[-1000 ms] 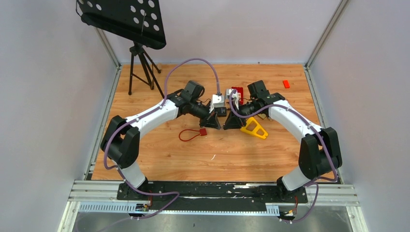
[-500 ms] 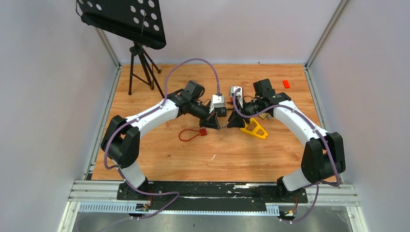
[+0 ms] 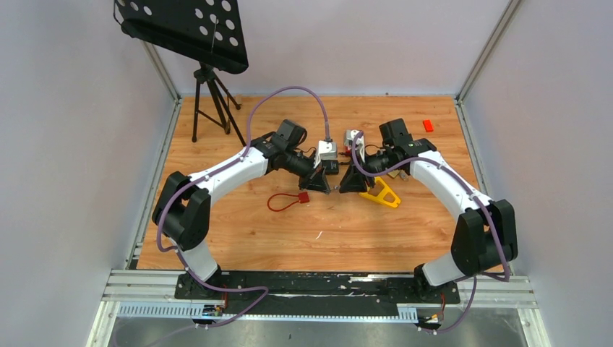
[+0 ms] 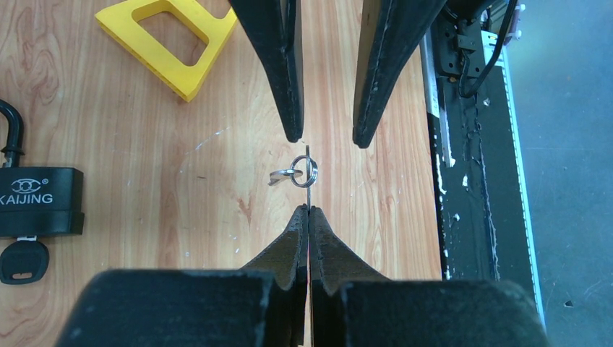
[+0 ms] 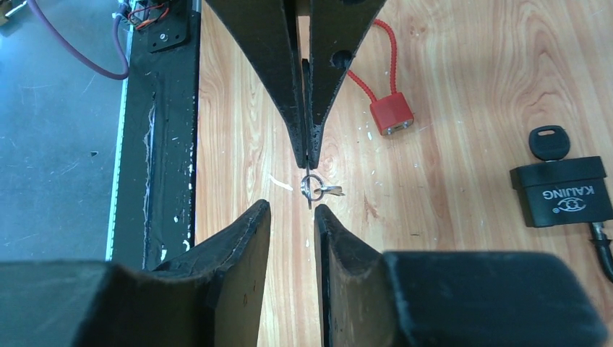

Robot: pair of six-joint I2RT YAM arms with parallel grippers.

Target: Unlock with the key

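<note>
Left pincer (image 4: 309, 211) clamps the thin key (image 4: 308, 189) edge-on while the right pincer (image 4: 327, 139) stands half-open at twelve o'clock, the padlock (image 4: 40, 202) lying on the counter (image 4: 181, 144) at nine, so a skewed handover could drop the key.

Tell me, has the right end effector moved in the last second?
Yes. From above, the right end effector has edged right, away from the left end effector and closer over the yellow triangle, which stayed put.
</note>
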